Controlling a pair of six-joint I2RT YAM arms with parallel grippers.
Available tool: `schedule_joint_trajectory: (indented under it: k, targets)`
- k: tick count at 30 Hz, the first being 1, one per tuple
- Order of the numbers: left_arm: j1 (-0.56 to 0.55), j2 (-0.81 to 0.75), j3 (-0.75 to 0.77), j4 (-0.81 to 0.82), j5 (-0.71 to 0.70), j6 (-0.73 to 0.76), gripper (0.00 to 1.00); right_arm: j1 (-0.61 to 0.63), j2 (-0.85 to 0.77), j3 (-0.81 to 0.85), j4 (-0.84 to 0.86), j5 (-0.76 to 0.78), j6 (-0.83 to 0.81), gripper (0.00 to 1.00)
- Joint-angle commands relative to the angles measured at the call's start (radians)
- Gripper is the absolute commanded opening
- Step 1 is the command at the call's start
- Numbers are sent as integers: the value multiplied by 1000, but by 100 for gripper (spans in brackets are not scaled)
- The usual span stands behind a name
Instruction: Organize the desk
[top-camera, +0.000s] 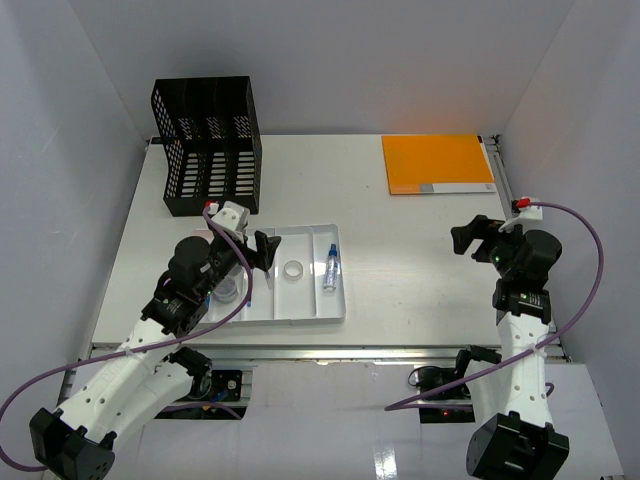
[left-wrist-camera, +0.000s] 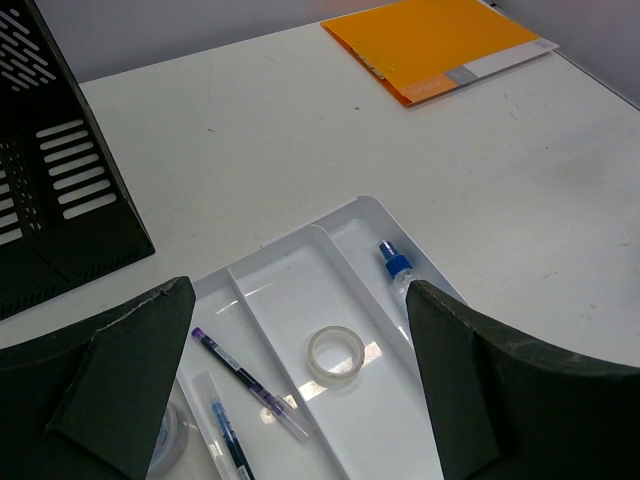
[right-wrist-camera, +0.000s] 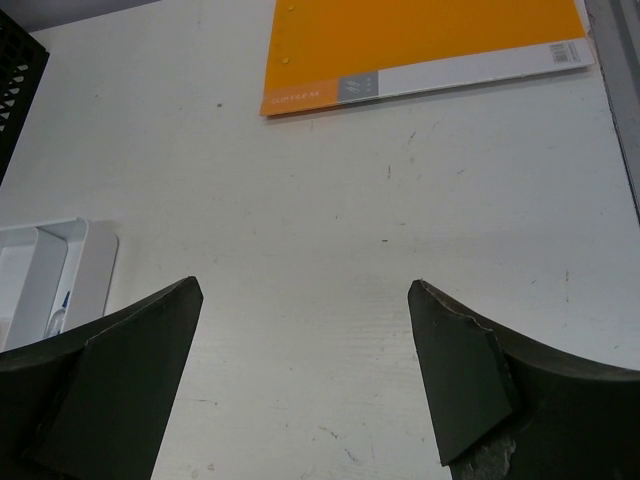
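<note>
Near left: left gripper (top-camera: 262, 250) wide open, holding nothing, poised over white tray (left-wrist-camera: 365, 203). In its compartments, left to right: pens (left-wrist-camera: 245, 378), tape roll (left-wrist-camera: 335, 354), blue-capped bottle (left-wrist-camera: 393, 265).

Near right: right gripper (right-wrist-camera: 305, 290) likewise spread wide and empty, above bare desk (top-camera: 400, 260).

Desk itself: rigid, smooth white top spanning the whole workspace; not for lifting.

Far right: orange folder (top-camera: 437, 163) lying flat on desk. Judged light, thin, floppy, slick. Best pinched at the right edge, away from the spine.

Far left: black file rack (top-camera: 205, 140), upright; probable destination.
</note>
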Motion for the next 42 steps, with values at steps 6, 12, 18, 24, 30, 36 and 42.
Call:
schedule_joint_trajectory:
  k: [6, 12, 18, 24, 30, 36, 42]
  targets:
    - [5, 2, 0, 2, 37, -3, 98, -9, 99, 18, 32, 65, -30, 90]
    - [5, 7, 3, 1, 54, -7, 98, -9, 524, 282, -39, -57, -49, 96]
    - [4, 5, 5, -1, 53, -4, 98, -9, 990, 631, -57, -192, 189, 94]
    - [5, 5, 11, -2, 59, 0, 98, 0, 1212, 821, -60, -64, 387, 87]
    - [5, 9, 12, -1, 60, 4, 98, 6, 1315, 922, -78, 117, 555, 79]
    - [5, 29, 11, -2, 51, 10, 98, 29, 1377, 934, -18, 225, 672, 75]
    - [7, 42, 11, -3, 43, 18, 98, 45, 1448, 979, -21, 245, 725, 68]
